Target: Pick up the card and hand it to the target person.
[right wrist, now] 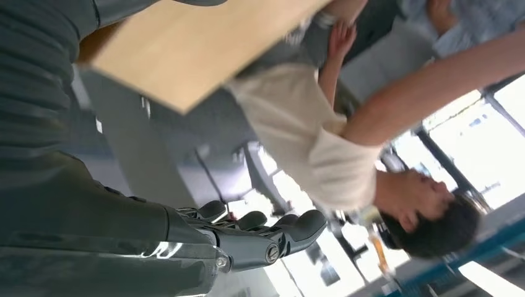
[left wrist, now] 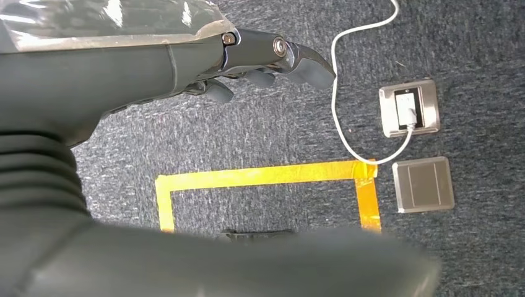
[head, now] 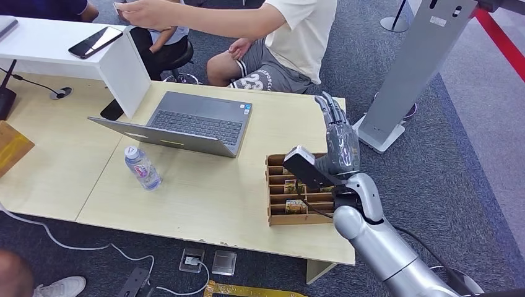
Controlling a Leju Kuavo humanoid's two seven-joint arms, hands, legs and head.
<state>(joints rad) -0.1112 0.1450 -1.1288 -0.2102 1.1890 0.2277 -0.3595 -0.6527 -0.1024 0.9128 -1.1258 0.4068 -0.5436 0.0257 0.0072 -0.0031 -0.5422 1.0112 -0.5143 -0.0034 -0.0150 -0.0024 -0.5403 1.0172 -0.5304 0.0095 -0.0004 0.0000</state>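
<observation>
Card, small and pale (head: 117,6), sits in the outstretched hand of a person in a cream shirt (head: 297,31); our silver right hand (head: 337,139) is raised above the wooden compartment tray (head: 272,185), fingers spread, empty; lowering carelessly could knock that tray.

Desk clutter — none of it in play

An open grey laptop (head: 186,124) sits mid-table on the pale wooden table (head: 204,204), a clear plastic water bottle (head: 143,167) just beside it — a black smartphone (head: 95,42) on the white shelf.
</observation>
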